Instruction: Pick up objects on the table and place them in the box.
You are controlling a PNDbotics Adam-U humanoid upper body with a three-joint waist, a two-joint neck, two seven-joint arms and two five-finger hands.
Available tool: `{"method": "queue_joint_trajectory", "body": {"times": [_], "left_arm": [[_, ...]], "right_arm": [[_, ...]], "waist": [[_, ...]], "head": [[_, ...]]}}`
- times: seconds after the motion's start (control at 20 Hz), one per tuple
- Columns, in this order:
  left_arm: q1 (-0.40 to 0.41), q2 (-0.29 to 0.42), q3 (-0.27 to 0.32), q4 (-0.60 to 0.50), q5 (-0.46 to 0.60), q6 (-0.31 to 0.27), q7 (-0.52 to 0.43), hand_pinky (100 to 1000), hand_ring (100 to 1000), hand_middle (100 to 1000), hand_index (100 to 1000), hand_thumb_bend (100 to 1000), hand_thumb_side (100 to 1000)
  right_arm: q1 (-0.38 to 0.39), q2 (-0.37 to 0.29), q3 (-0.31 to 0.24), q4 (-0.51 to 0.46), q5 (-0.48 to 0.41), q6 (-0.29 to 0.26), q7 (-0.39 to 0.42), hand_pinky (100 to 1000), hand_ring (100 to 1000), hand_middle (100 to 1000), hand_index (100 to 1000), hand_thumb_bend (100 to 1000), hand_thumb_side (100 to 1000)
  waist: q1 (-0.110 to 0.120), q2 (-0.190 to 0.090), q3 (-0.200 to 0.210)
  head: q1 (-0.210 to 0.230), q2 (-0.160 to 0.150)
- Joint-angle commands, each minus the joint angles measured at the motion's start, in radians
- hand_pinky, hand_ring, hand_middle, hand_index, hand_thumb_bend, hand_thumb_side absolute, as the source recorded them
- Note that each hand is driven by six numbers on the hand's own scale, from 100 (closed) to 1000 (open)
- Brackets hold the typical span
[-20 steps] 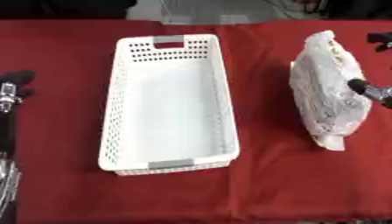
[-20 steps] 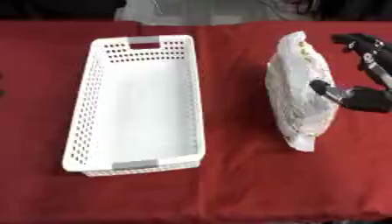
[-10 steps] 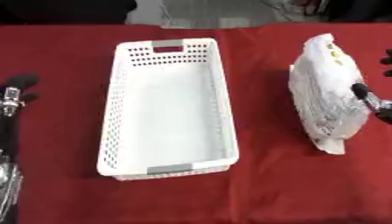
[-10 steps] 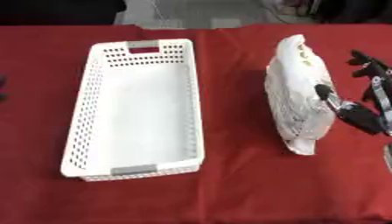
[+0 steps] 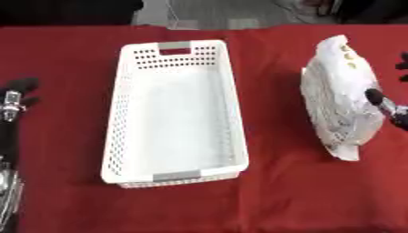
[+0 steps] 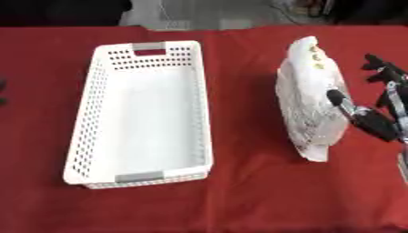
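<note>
the right hand [image 6: 374,107] sits at the right edge, fingers spread, thumb tip touching the white bag [image 6: 309,102], which lies just to its left, long axis running away from the robot. the left hand [image 5: 16,98], fingers unclear, is well apart. one bag, one empty white box [image 6: 95,113] further left.

Probably a lab or demo room: red-clothed table [image 5: 279,182], grey floor [image 5: 207,11] and dark equipment behind it
</note>
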Motion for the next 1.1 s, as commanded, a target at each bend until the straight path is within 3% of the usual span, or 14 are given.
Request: {"method": "queue_joint_trajectory", "body": {"times": [0.05,0.4,1.1], "left_arm": [[-0.002,0.013,0.005,-0.014,-0.004,-0.002,-0.001,817,857,770,795,308,1000],[-0.003,0.013,0.005,-0.014,-0.003,-0.002,-0.001,817,857,771,794,308,1000],[-0.004,0.013,0.005,-0.014,-0.003,-0.003,-0.002,818,859,772,793,307,1000]], "right_arm": [[-0.008,-0.009,-0.007,-0.03,0.002,0.029,-0.007,376,730,780,966,700,999],[-0.006,-0.005,0.001,-0.033,-0.004,0.059,-0.004,371,726,776,957,696,1000],[-0.014,0.004,0.017,-0.035,-0.004,0.057,0.014,373,727,775,953,690,996]], "waist": [[-0.001,-0.009,0.001],[-0.001,-0.01,0.002],[-0.001,-0.009,0.002]], "head": [[0.006,-0.015],[0.004,-0.02],[0.002,-0.03]]}}
